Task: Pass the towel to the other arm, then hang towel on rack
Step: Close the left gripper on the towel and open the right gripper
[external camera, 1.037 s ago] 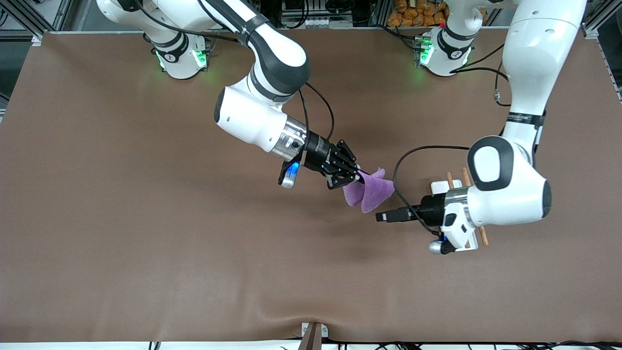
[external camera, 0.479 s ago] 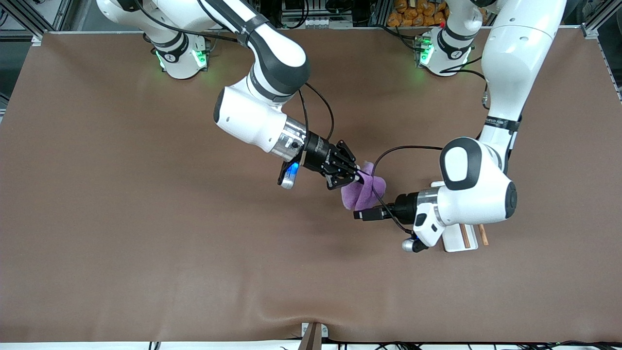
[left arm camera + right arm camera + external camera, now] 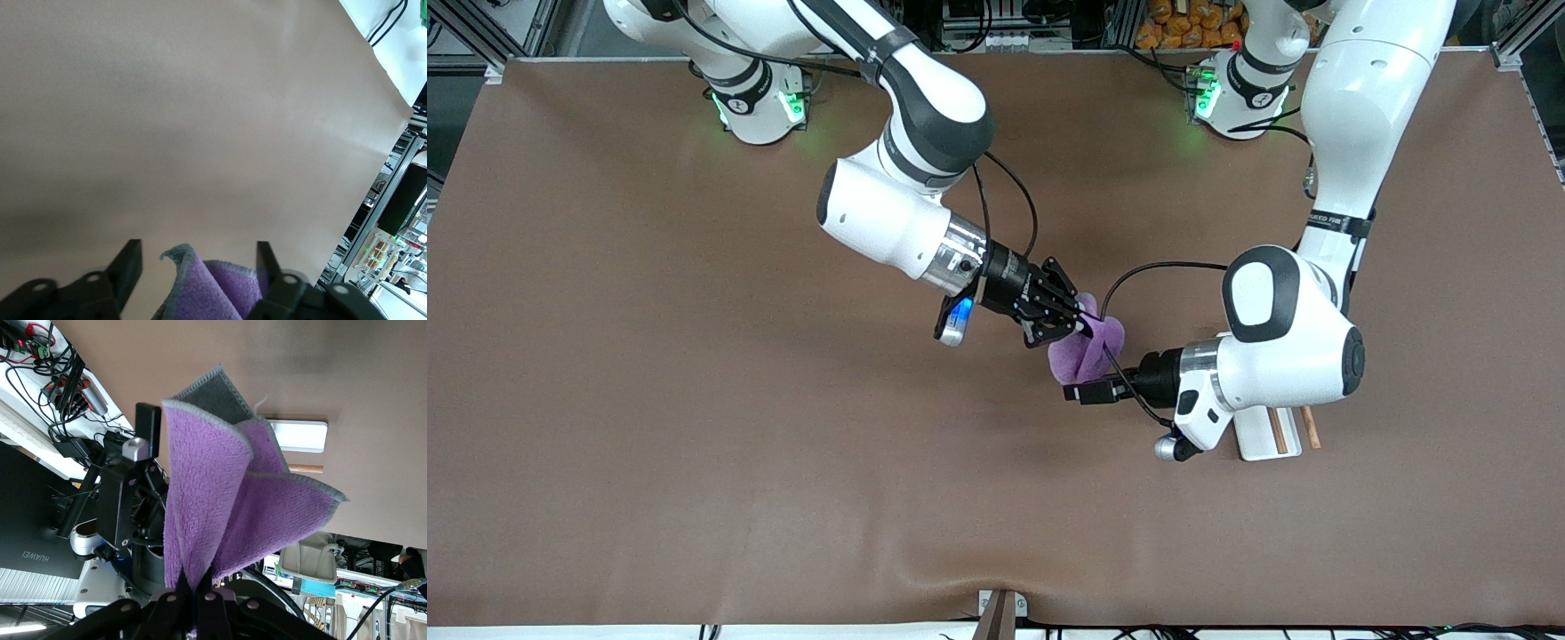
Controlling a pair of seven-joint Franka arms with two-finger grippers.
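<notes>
Handover step, basically. The purple towel (image 3: 1083, 348) is held up over mid-table, pinched in the clamped right gripper (image 3: 1079, 325). The left gripper (image 3: 1072, 392) is parted around its lower edge. Next, a firm pinch is needed before release; the rack (image 3: 1272, 432) sits under the left arm.

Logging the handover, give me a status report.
Right gripper shut on towel, midair. Left gripper open, fingers flanking towel. Rack under left arm.

Purple towel (image 3: 1087, 351) bunched, hanging in air; white rack (image 3: 1267, 431) on table
</notes>
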